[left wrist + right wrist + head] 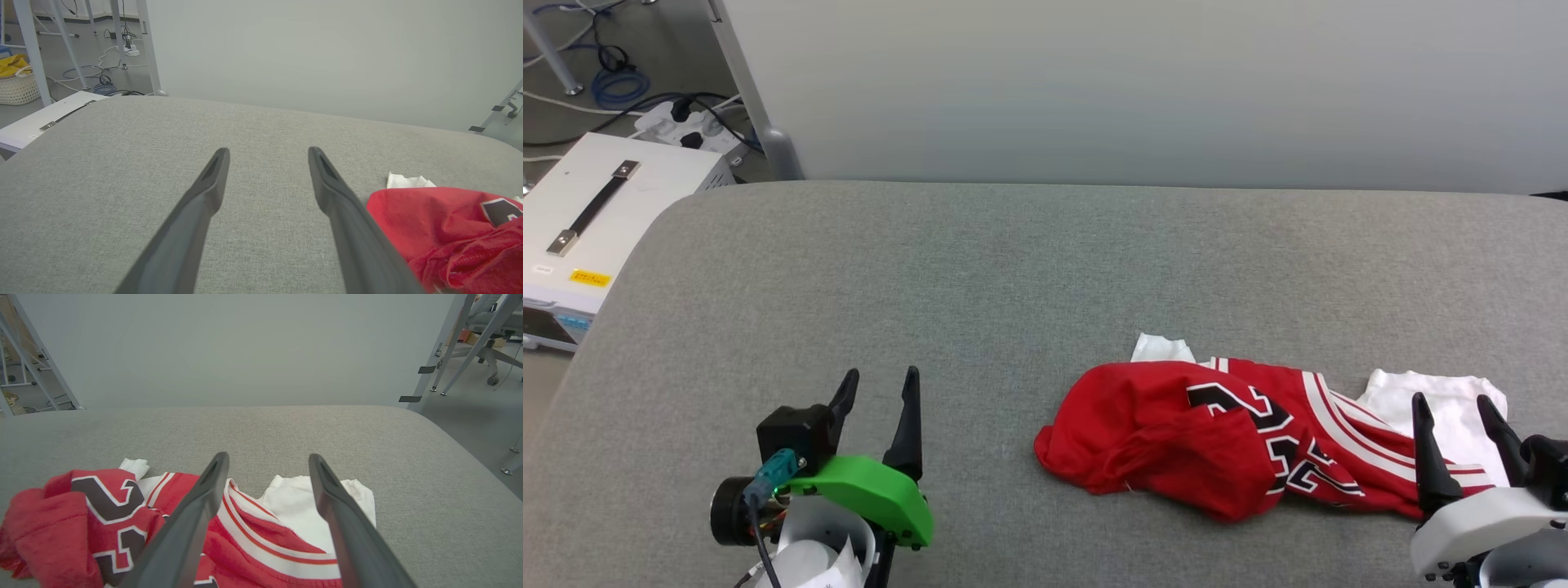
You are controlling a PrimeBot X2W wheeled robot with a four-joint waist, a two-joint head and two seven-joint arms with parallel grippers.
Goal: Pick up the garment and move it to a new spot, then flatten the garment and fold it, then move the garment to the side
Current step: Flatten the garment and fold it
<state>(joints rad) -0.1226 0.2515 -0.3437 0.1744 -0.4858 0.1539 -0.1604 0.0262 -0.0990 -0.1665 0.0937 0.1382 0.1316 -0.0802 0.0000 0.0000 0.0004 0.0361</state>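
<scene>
The garment (1217,433) is a red jersey with white sleeves and black white-outlined numbers, lying crumpled on the grey padded table (1013,278) at the front right. My right gripper (1456,402) is open above its white sleeve and striped trim, with nothing between the fingers; in the right wrist view the right gripper (268,458) frames the garment (102,514) below. My left gripper (879,376) stands open over bare table to the left of the jersey. In the left wrist view the left gripper (268,151) is open with the garment (449,228) at the lower right.
A white box (596,220) with a black handle sits beside the table's left edge, with cables and a power strip (686,122) on the floor behind it. A pale wall panel (1143,90) runs along the table's far edge. Metal frame legs (445,347) stand off to the right.
</scene>
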